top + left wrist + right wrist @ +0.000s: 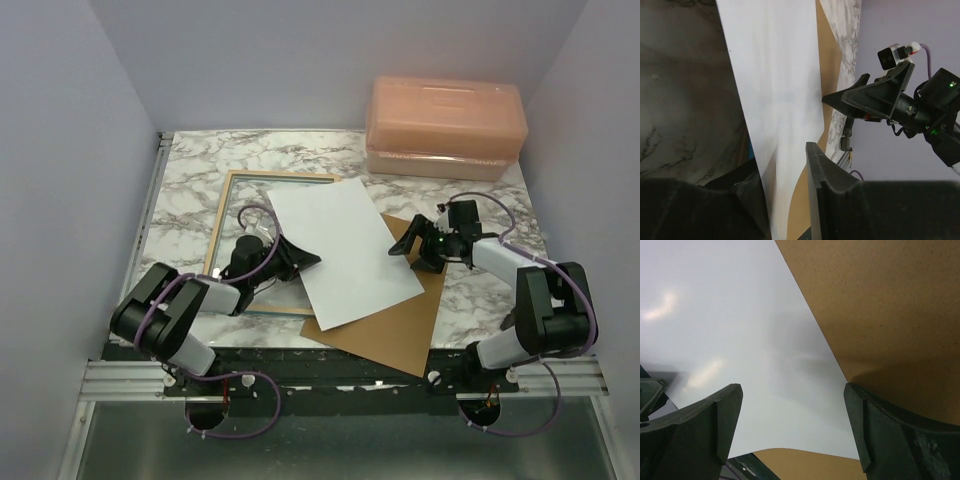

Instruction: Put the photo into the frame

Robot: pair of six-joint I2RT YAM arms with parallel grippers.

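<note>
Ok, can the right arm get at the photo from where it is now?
Probably yes. The right end effector stands open right at the photo's right edge, over the brown backing sheet, and nothing lies between them. The photo is thin, so pinching it could be fiddly.

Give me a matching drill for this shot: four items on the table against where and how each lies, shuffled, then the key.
Things:
A. photo
B. frame
C. backing sheet
D. peach box

Places and states:
1. far right corner, apart from the rest
2. brown, partly under another sheet, sticking out toward the near edge
3. on the left, pale wood side up, one side covered
4. white side up, lying on top across two other things

Pairs: A-4, B-3, C-2, D-1
</note>
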